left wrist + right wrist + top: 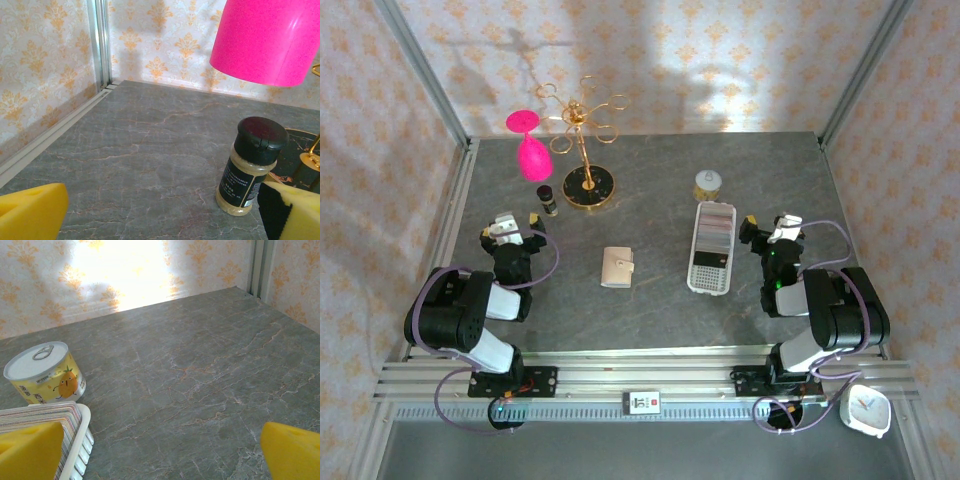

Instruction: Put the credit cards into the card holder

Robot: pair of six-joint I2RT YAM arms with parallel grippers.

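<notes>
**Fig.** Thin credit cards (715, 228) stand packed on edge in a long white perforated plastic tray (708, 272). The tray sits just beside the right pincer (770, 224), on its left, with its long axis parallel to that pincer's reach. The small beige leather-like card holder (618, 267) lies flat on the grey marbled surface (650, 315), left of the tray and between both pincers, somewhat nearer the left pincer (512, 223). Both pincers are spread and hold nothing. The right arm appears better placed for the cards. A yellow pineapple tin (45, 372) stands ahead-left of the right pincer. A black-capped spice jar (250, 167) stands ahead-right of the left pincer. Neither obstructs.
</notes>
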